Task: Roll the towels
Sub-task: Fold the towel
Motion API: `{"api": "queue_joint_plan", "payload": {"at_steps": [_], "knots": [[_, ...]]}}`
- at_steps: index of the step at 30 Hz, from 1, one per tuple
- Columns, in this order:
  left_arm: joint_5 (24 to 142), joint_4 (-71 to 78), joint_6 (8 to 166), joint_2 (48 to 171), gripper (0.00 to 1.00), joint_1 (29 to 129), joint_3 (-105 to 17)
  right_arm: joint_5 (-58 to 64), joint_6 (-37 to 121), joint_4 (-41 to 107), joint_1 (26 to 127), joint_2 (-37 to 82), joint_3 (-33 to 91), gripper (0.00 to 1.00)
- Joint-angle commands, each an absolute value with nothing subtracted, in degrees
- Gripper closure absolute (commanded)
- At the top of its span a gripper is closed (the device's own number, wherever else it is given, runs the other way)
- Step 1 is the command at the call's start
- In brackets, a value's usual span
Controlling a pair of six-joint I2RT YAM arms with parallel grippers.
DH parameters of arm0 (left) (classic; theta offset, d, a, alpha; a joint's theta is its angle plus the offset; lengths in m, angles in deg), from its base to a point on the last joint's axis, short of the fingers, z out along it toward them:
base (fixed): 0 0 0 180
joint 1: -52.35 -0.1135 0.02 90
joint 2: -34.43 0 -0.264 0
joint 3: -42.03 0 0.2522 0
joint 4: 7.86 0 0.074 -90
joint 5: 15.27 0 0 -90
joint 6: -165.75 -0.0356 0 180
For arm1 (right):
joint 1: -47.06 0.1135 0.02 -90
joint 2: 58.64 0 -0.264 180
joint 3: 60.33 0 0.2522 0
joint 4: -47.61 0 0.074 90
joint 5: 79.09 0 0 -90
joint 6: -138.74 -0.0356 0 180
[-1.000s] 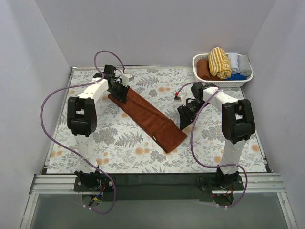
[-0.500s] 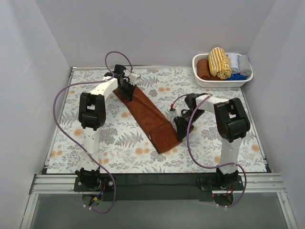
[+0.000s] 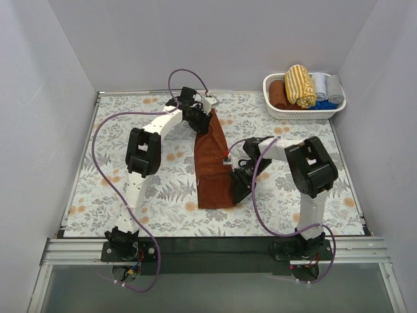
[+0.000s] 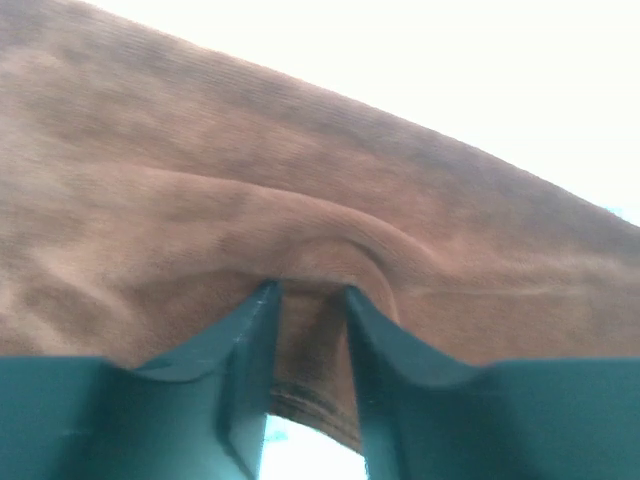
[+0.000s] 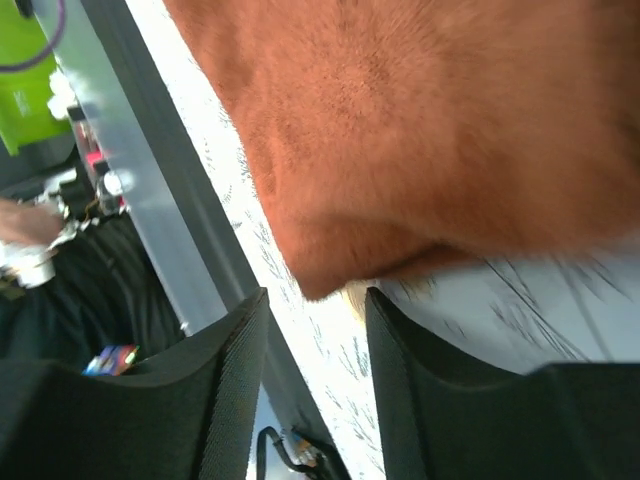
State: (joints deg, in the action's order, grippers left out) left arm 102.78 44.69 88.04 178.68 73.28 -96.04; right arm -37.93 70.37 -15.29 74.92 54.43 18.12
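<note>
On the floral table (image 3: 117, 189), we see the long rust-brown towel (image 3: 212, 163) now lying nearly straight from far to near; half a second ago it ran diagonally. In the white basket (image 3: 303, 112) at far right, the rolled mustard-striped towel (image 3: 300, 85) has not moved. The left gripper (image 3: 197, 117) has swung right with the towel's far end, its fingers (image 4: 250, 335) parting over a raised fold. The right gripper (image 3: 238, 187) has shifted left to the near right corner. Its fingers (image 5: 225, 400) stand slightly apart there, and we cannot tell whether they grip.
</note>
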Motion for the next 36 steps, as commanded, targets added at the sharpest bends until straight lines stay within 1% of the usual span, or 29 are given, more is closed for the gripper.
{"api": "queue_joint_plan", "payload": {"at_steps": [1, 2, 3, 4, 6, 7, 8, 10, 11, 12, 13, 15, 16, 18, 19, 22, 23, 24, 26, 27, 29, 33, 36], "knots": [[105.4, 43.7, 88.7, 172.3, 0.67, 73.0, -92.1, -41.1, 73.1, -14.8, 71.5, 48.8, 18.5, 0.57], [105.8, 42.6, 88.9, 170.2, 0.58, 72.8, -91.9, -41.7, 73.6, -15.5, 69.6, 46.2, 18.5, 0.56], [105.5, 42.0, 88.8, 168.4, 0.44, 72.8, -91.6, -42.3, 73.7, -15.6, 68.7, 44.7, 18.3, 0.55], [105.4, 41.3, 88.8, 164.2, 0.37, 72.7, -91.4, -42.6, 73.9, -15.6, 67.8, 42.5, 18.3, 0.54], [105.5, 39.4, 88.1, 160.1, 0.26, 72.5, -89.3, -42.0, 73.7, -15.4, 66.5, 41.1, 19.7, 0.53], [105.8, 38.9, 87.4, 155.7, 0.19, 72.6, -87.8, -41.4, 73.5, -15.4, 66.4, 41.2, 20.6, 0.53], [106.0, 38.4, 86.7, 153.9, 0.18, 72.5, -86.4, -41.3, 73.4, -15.4, 66.5, 41.5, 21.6, 0.53], [107.1, 38.8, 83.5, 149.8, 0.17, 72.5, -80.0, -39.7, 72.6, -14.5, 66.5, 44.2, 25.1, 0.53], [107.1, 39.3, 82.6, 145.8, 0.17, 72.5, -77.7, -39.0, 72.5, -14.2, 66.5, 45.4, 26.6, 0.53], [106.7, 39.7, 81.0, 144.1, 0.17, 72.5, -72.5, -37.8, 70.2, -12.7, 66.5, 46.6, 28.2, 0.53], [106.0, 40.0, 80.5, 142.6, 0.18, 72.4, -70.4, -35.4, 69.2, -11.6, 66.4, 49.1, 32.3, 0.55], [106.5, 40.2, 80.1, 137.5, 0.22, 72.1, -65.4, -33.2, 66.3, -7.7, 66.5, 51.6, 36.9, 0.57], [107.3, 39.8, 80.3, 135.5, 0.23, 71.4, -60.8, -31.3, 63.1, -6.1, 66.5, 54.0, 41.1, 0.62], [109.3, 38.3, 80.8, 131.1, 0.25, 71.2, -56.8, -28.8, 60.0, -1.9, 66.5, 56.7, 46.0, 0.66], [109.6, 38.0, 80.8, 130.0, 0.25, 71.2, -52.8, -27.9, 57.1, -0.3, 66.5, 59.1, 50.0, 0.67], [109.5, 37.1, 80.8, 126.5, 0.27, 71.3, -47.4, -23.7, 53.4, 5.3, 66.6, 64.0, 56.0, 0.70], [109.4, 37.1, 80.5, 125.6, 0.27, 71.2, -46.2, -22.1, 52.2, 7.6, 66.6, 65.5, 60.1, 0.73], [109.5, 37.1, 80.4, 124.2, 0.28, 71.2, -45.4, -16.7, 50.0, 9.0, 66.7, 66.9, 62.5, 0.85], [108.6, 36.8, 80.7, 123.0, 0.28, 71.2, -43.4, -10.5, 43.6, 13.4, 66.9, 70.6, 67.6, 0.99], [108.1, 36.9, 80.8, 122.7, 0.28, 71.2, -43.0, -6.7, 42.6, 14.7, 66.9, 71.9, 68.9, 0.99], [106.6, 36.9, 81.5, 121.8, 0.28, 71.1, -42.0, -4.3, 42.5, 17.4, 67.8, 74.8, 71.2, 0.99], [106.6, 37.5, 83.7, 121.2, 0.28, 69.8, -40.6, -9.7, 40.6, 22.3, 68.8, 77.7, 72.2, 0.99], [106.9, 38.7, 84.7, 121.4, 0.28, 68.0, -40.0, -11.1, 39.3, 24.9, 69.6, 80.0, 73.9, 0.99]]}}
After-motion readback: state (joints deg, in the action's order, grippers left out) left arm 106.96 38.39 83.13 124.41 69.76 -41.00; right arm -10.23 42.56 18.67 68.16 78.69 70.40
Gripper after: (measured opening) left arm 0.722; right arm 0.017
